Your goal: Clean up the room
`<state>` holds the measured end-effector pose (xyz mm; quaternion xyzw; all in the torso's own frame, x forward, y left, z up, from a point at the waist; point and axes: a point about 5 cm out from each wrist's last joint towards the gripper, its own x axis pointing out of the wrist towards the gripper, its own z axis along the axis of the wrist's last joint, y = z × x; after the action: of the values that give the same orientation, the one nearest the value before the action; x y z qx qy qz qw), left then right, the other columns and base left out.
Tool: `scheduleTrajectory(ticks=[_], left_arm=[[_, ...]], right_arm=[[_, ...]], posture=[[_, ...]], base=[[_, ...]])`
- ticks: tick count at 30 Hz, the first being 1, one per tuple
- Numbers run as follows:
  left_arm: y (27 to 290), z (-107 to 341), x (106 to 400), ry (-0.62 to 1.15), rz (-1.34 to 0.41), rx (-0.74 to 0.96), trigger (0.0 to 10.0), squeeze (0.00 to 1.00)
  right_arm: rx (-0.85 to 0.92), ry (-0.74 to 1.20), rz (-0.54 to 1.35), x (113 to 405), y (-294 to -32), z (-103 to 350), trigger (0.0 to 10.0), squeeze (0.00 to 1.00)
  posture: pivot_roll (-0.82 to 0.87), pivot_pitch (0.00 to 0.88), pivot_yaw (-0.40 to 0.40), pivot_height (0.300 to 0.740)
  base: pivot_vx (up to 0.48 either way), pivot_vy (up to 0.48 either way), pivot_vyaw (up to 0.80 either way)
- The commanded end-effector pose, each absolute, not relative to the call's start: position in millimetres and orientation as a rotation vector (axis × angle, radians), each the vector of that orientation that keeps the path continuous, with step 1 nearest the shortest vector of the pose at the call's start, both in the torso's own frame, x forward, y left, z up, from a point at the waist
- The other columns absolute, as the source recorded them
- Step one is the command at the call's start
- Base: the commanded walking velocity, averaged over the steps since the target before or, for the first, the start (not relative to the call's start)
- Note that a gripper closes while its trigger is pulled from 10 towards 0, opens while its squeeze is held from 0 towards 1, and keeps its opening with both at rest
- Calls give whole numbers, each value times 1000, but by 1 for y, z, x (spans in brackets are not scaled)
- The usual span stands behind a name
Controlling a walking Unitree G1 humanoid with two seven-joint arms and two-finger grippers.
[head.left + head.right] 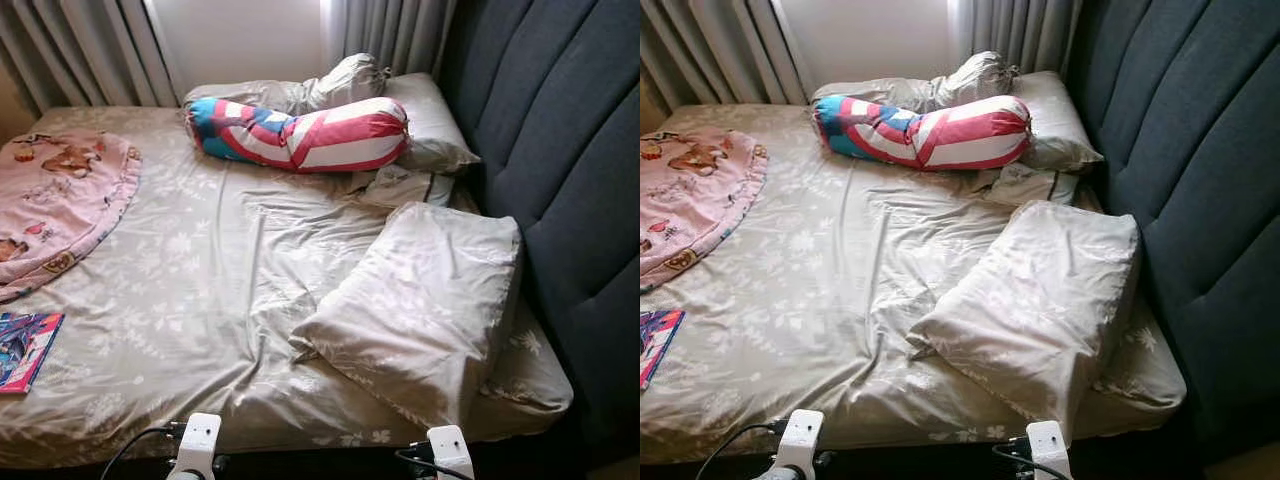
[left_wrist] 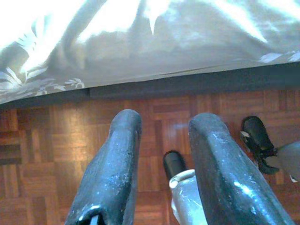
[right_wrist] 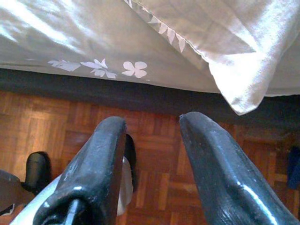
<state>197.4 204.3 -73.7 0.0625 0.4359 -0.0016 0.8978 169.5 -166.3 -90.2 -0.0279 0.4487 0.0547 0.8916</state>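
A bed (image 1: pixel 200 300) spreads across the head views, covered by a wrinkled beige sheet printed with pale leaves and flowers. A dark padded headboard (image 1: pixel 560 150) with vertical channels runs down the right side of the frame. In the lower right of the frame a large soft pillow (image 1: pixel 415 305) in matching beige fabric lies skewed, one corner hanging past the mattress edge. At the upper centre a long cylindrical bolster (image 1: pixel 300 132), striped red, white and blue, lies across two more beige pillows (image 1: pixel 420 115). At the upper left a round pink blanket (image 1: pixel 55 200) with cartoon prints lies bunched, and a colourful book (image 1: pixel 25 348) rests flat at the lower left edge. Grey pleated curtains (image 1: pixel 80 50) hang behind.

Both arms sit low at the bottom edge of the frame. The left wrist view adds what the head views lack: brown parquet floor (image 2: pixel 56 140) below the sheet's hem, with the left gripper (image 2: pixel 161 136) released, its two glossy black fingers apart and holding nothing. The right wrist view shows the right gripper (image 3: pixel 152 133) likewise spread and empty, pointing at the floor beneath the overhanging pillow corner
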Motion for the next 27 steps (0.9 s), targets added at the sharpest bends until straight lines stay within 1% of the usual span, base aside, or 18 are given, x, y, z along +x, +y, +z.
scheduleTrajectory(ticks=[1, 7, 11, 27], left_arm=[[205, -75, 195, 907, 2, 120, 10000, 0], [204, -75, 195, 911, -1, 123, 10000, 0], [204, -75, 195, 909, -9, 134, 10000, 0], [205, -75, 195, 909, 1, 130, 10000, 0]], right_arm=[[-63, 948, 117, 166, -167, -92, 10000, 0], [-64, 948, 118, 166, -167, -92, 10000, 0], [-65, 950, 120, 166, -167, -92, 10000, 0], [-63, 952, 124, 166, -167, -92, 10000, 0]], posture=[[-85, 0, -3, 740], [-85, 0, -3, 740], [-84, 0, -4, 740], [-83, 0, -2, 740]], base=[[0, 0, -763], [0, 0, -760], [299, 0, -750], [0, 0, -746]])
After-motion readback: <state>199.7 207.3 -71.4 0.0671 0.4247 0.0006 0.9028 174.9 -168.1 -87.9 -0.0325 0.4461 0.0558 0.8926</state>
